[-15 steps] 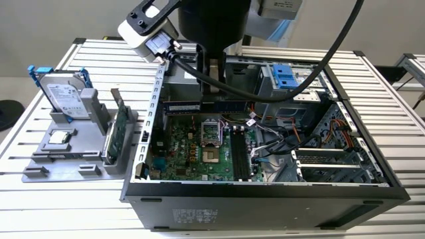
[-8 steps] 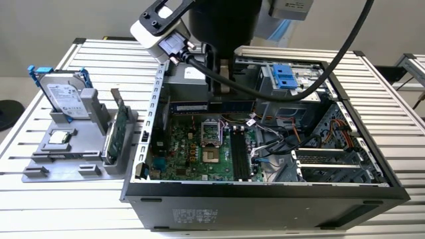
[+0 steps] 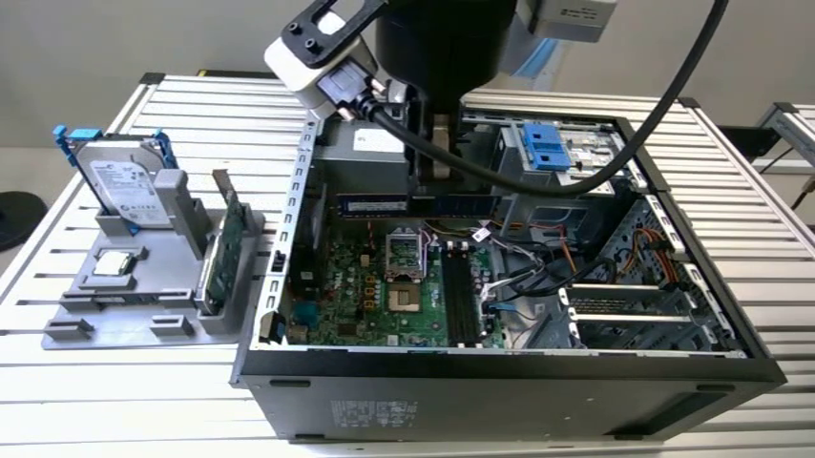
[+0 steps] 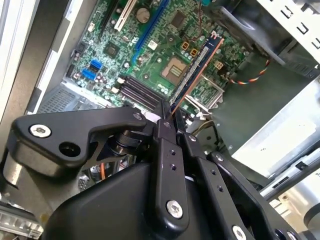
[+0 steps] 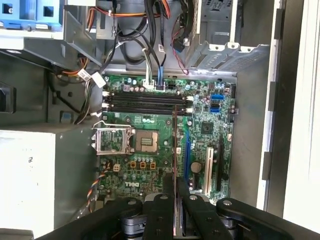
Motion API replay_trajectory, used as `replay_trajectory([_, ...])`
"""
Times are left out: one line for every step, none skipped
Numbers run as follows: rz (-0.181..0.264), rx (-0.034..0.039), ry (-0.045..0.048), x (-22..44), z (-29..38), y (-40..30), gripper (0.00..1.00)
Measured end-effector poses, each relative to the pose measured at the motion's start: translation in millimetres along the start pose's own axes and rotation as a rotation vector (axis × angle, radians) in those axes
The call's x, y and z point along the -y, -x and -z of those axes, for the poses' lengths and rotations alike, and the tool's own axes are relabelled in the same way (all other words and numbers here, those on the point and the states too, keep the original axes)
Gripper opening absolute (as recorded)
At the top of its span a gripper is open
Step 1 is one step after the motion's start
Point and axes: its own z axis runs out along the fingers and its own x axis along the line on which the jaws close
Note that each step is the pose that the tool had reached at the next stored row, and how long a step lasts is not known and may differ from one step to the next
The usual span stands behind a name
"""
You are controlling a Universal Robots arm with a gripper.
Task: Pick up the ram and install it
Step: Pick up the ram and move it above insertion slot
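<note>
Exterior view: The arm hangs over an open computer case (image 3: pixel 510 382) lying on a slatted table (image 3: pixel 128 401). The gripper (image 3: pixel 430 186) is clamped on the ram (image 3: pixel 377 203), which is held level above the motherboard (image 3: pixel 369 286), toward the far wall of the case. The stick lies crosswise to the black memory slots (image 3: pixel 459 296) and is clear of them. To the exterior view's left of the case, a grey stand (image 3: pixel 140 286) carries a hard drive (image 3: pixel 128 176) and a green card (image 3: pixel 227 253), both upright.

Second wrist view: The gripper (image 4: pixel 167 114) has its fingers pressed together around the middle of the ram (image 4: pixel 197 67). The stick reaches out past the processor socket (image 4: pixel 175 70). The memory slots (image 4: pixel 140 92) lie beside the fingertips, below them.

First wrist view: The ram (image 5: pixel 174 145) appears edge-on as a thin line rising from the gripper (image 5: pixel 175 192). Its far end overlies the memory slots (image 5: pixel 145 102), at right angles to them. The processor socket (image 5: pixel 142 141) sits just beside the line.
</note>
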Motion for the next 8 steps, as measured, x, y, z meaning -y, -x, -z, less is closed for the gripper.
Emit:
replay_trajectory([-0.008, 0.0001, -0.0001, -0.2, 0.0, 0.0, 0.00])
replay_trajectory([-0.015, 0.0003, -0.0002, -0.5, 0.0, 0.0, 0.00])
replay_trajectory([-0.023, 0.0003, -0.0002, -0.7, -0.1, 0.0, 0.00])
replay_trajectory([-0.032, 0.0004, -0.0003, -0.9, -0.2, 0.0, 0.00])
replay_trajectory([-0.040, 0.0005, -0.0004, -1.2, -0.3, 0.0, 0.00])
replay_trajectory([-0.047, 0.0007, -0.0005, -1.5, -0.4, 0.0, 0.00])
replay_trajectory([-0.055, 0.0008, -0.0005, -1.8, -0.4, 0.0, 0.00])
replay_trajectory([-0.062, 0.0010, -0.0006, -2.2, -0.4, 0.0, 0.00])
